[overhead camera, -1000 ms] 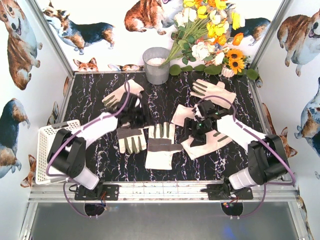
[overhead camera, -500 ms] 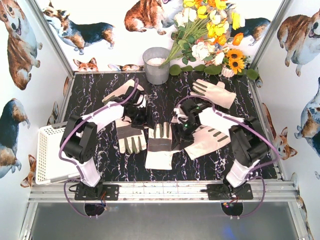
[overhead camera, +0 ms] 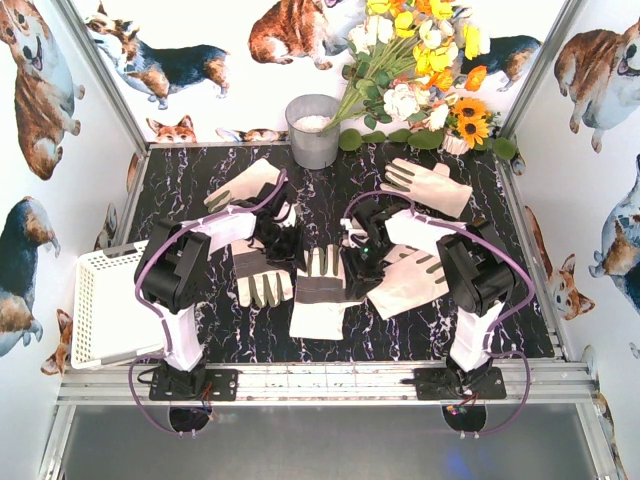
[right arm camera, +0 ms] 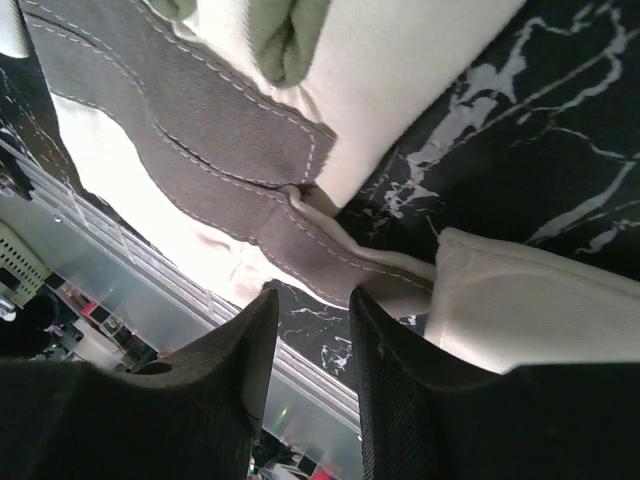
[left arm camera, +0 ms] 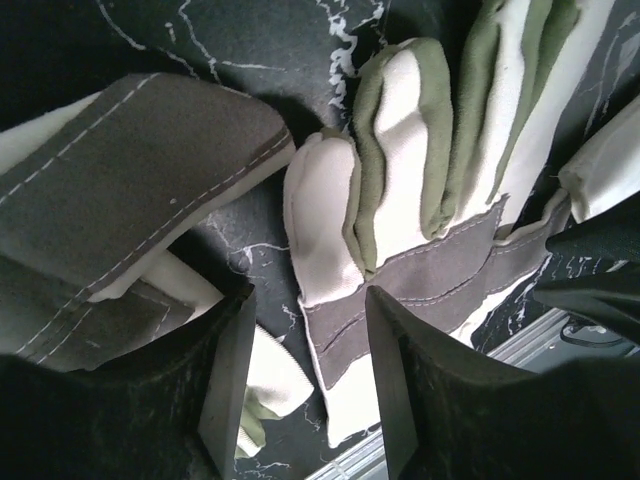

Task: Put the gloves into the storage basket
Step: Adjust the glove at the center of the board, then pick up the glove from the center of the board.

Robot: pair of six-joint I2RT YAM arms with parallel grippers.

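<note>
Jaws: left gripper [left arm camera: 310, 300] and right gripper [right arm camera: 312, 300] each show an empty gap, narrower than a second ago.
Arms: both have swung inward and now flank the middle glove [overhead camera: 320, 297], which lies just under and between them.
Meaning: a pinch on that glove looks about to begin; nothing is lifted.
Basket: storage basket [overhead camera: 98, 300] sits well outside the left gripper, with no glove visible inside.
Unclear: whether any fingertip touches fabric; the left arm covers the basket's inner edge and part of the far-left glove [overhead camera: 245, 185].
</note>
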